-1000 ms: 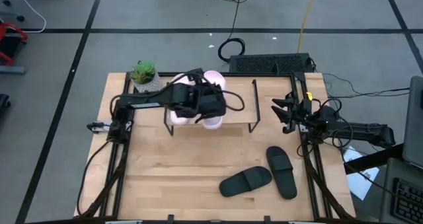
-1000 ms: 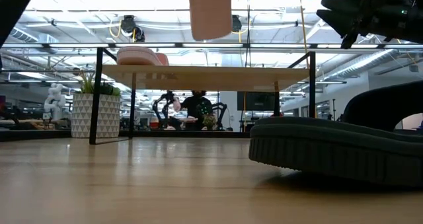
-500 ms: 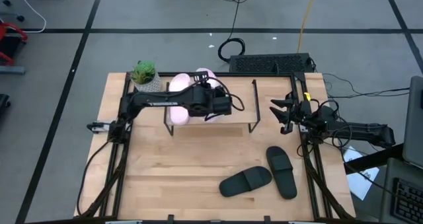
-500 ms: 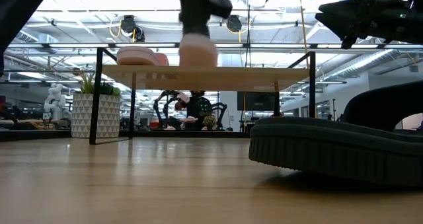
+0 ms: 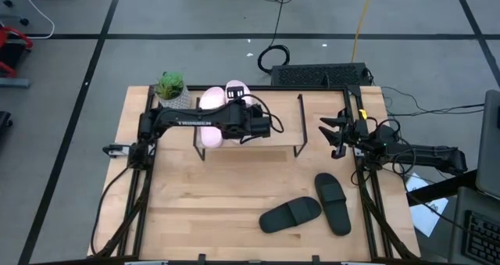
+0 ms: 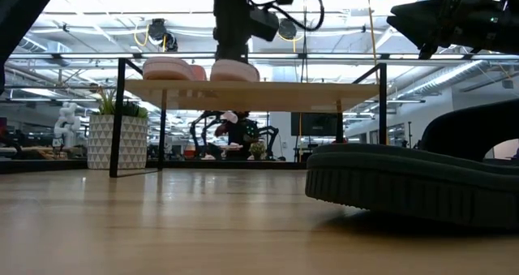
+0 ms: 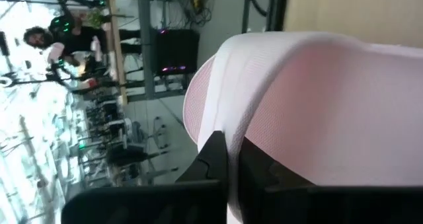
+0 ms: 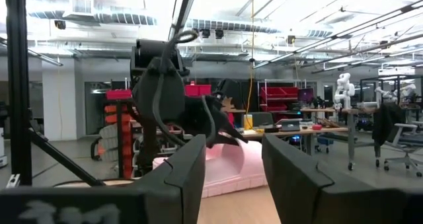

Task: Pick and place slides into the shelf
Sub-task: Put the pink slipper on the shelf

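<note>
Two robot arms at a wooden table (image 5: pixel 195 218), seen from above. A low shelf (image 5: pixel 277 136) w/ light wood top and thin black legs stands near the table's far edge. The left arm reaches across it; the left gripper (image 5: pixel 248 123) sits over the shelf's left half, fingers clamped tight on a pale pink slide (image 5: pixel 234 89). In the low view that slide's sole (image 6: pixel 234 70) rests on the shelf top, gripper directly above it. A second pink slide (image 5: pixel 211 101) lies just beside it, nearer the shelf's left end, also on the shelf. The left wrist view shows a dark finger (image 7: pixel 215 154) pressed against pink strap material.

Two black slides are on the table, near its right front corner: one (image 5: pixel 291 214) angled, the other (image 5: pixel 333 202) just right of it, close together.

The right gripper (image 5: pixel 334 132) hovers by the table's right edge, just off the shelf's right end, fingers partly open, holding nothing.

A small potted plant (image 5: pixel 172 89) stands at the far left corner. A person (image 6: pixel 239 133) is seen in the room beyond.
</note>
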Robot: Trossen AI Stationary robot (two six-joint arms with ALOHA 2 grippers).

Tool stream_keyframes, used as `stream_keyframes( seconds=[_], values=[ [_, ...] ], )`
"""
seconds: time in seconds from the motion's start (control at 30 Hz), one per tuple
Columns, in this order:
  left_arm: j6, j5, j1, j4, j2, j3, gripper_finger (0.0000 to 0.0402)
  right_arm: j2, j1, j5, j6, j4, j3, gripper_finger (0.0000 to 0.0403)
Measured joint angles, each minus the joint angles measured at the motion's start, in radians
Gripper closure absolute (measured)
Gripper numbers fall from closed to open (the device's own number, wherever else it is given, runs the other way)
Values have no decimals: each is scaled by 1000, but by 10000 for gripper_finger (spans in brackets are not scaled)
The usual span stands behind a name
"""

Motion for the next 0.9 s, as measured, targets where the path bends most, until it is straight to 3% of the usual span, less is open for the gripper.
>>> stream_keyframes(
  seconds=[0.13,0.53,0.9],
  values=[
    [32,108,-5,38,-47,0,402,0,0,0,0,-2,0,261],
    [49,201,-4,85,-87,-48,402,2,0,0,7,5,0,261],
    [35,168,-1,96,-130,-151,401,2,0,0,8,6,0,261]
  ],
)
